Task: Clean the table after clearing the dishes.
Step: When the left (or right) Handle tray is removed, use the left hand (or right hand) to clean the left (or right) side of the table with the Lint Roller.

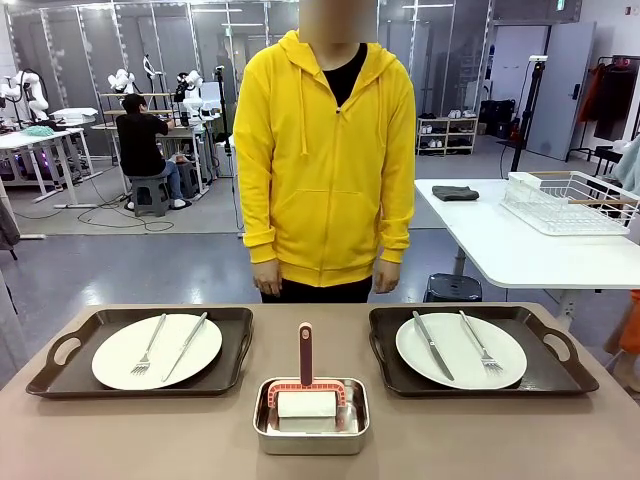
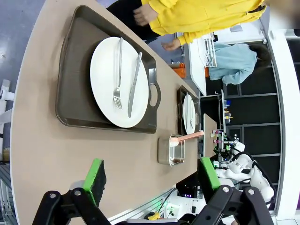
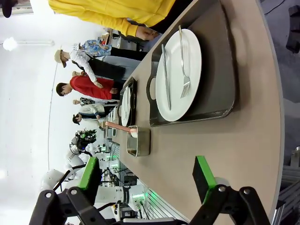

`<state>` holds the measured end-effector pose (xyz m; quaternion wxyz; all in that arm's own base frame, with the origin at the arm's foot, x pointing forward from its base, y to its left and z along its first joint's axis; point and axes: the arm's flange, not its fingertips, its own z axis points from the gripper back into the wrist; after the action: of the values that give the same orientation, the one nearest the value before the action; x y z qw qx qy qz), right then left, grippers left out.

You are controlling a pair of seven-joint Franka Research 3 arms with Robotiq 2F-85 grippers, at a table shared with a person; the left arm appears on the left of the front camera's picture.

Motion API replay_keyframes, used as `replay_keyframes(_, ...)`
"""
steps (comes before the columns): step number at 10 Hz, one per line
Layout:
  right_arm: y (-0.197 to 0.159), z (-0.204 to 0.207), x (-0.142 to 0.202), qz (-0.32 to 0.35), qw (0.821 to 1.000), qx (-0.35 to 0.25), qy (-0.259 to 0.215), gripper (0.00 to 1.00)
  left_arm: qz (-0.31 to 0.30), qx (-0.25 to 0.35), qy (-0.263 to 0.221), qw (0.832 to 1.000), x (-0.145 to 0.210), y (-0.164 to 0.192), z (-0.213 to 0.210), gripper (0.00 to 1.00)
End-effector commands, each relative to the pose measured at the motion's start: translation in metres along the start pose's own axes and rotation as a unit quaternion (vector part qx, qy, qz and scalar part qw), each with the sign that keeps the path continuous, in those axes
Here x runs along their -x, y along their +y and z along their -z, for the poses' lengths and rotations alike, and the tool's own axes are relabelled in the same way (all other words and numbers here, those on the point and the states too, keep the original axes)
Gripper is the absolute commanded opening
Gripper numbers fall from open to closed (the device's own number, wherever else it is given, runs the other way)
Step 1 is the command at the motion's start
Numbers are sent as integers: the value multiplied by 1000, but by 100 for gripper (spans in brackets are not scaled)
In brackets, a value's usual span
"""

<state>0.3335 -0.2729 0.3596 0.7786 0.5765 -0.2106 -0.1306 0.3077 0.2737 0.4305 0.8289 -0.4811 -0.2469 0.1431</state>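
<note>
The desk [image 1: 120,440] spreads its plain matte taupe-brown top before me, and three things rest directly on it. A dark handled tray [image 1: 100,325] lies on my left side and a second dark tray [image 1: 550,362] like it on my right. Both are set lengthwise toward the far edge, well apart from each other, with bare top between them. A small shiny steel pan [image 1: 310,443] sits in the middle nearer to me, just in front of that gap, close to both trays' inner corners but touching neither.
</note>
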Motion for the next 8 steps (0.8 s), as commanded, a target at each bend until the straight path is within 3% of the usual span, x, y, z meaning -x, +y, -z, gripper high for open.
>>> replay_keyframes(1,2,-1,1,-4,1000,-6,0,100,2,8,1,1000,2,-2,-3,100)
replay_keyframes(8,2,-1,1,-4,1000,-6,0,100,2,8,1,1000,2,-2,-3,100)
